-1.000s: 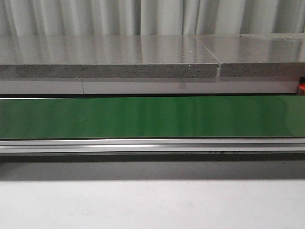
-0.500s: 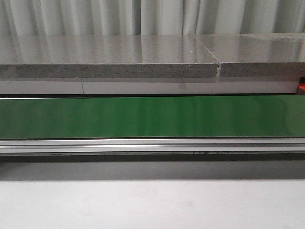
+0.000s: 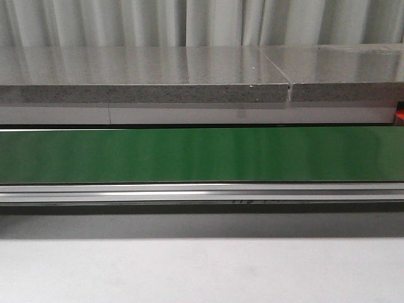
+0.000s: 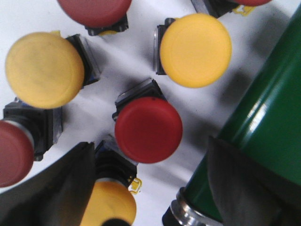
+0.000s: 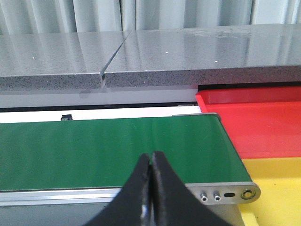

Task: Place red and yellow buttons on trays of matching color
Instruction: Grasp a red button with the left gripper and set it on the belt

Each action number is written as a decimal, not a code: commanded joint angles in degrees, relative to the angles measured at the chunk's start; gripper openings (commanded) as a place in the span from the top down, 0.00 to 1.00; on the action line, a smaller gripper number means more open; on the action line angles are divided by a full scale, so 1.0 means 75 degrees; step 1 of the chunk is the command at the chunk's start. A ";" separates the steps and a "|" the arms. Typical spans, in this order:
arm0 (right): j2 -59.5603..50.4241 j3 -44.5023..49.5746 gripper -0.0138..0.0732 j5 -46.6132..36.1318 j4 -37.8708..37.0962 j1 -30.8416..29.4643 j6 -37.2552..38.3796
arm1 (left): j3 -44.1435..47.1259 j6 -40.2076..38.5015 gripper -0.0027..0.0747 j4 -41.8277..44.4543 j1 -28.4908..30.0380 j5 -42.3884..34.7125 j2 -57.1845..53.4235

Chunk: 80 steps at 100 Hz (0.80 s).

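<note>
On my left wrist feed a red button [image 4: 148,130] sits cap-up on a white surface [image 4: 136,61], between the spread fingers of the left gripper [image 4: 149,188], which I read as partly open and holding nothing; around it I count yellow buttons [image 4: 195,49], [image 4: 43,69] and [image 4: 107,203], plus more red ones [image 4: 94,10] and [image 4: 13,153], all loose and apart from the fingers; the green belt's roller end [image 4: 254,136] runs just beside the cluster. On my right wrist feed the right gripper [image 5: 151,188] has its fingers pressed together, empty, above the green conveyor belt [image 5: 113,150]; the red tray [image 5: 263,127] and yellow tray [image 5: 277,188] sit just past the belt's end. My front view shows belt [image 3: 202,154] and grey countertop [image 3: 145,76].
</note>
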 commanded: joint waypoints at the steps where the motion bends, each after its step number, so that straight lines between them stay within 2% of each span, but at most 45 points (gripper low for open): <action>1: -0.0074 -0.0125 0.92 -0.0634 -0.0054 -0.0008 -0.0037 | -0.0304 0.0022 0.33 -0.0142 0.0002 -0.0005 -0.0077; 11: -0.0074 -0.0125 0.92 -0.0634 -0.0054 -0.0008 -0.0037 | -0.0392 0.0022 0.33 -0.0126 0.0002 -0.0039 0.0104; 21: -0.0074 -0.0125 0.92 -0.0634 -0.0054 -0.0008 -0.0037 | -0.0423 0.0022 0.38 -0.0141 0.0002 -0.0039 0.0224; 43: -0.0074 -0.0125 0.92 -0.0634 -0.0054 -0.0008 -0.0037 | -0.0458 0.0022 0.63 -0.0141 0.0002 -0.0108 0.0241; 50: -0.0074 -0.0125 0.92 -0.0634 -0.0054 -0.0008 -0.0037 | -0.0458 0.0022 0.68 -0.0141 0.0002 -0.0115 0.0241; 80: -0.0074 -0.0125 0.92 -0.0634 -0.0054 -0.0008 -0.0037 | -0.0458 0.0188 0.69 -0.0141 0.0002 0.0181 -0.0465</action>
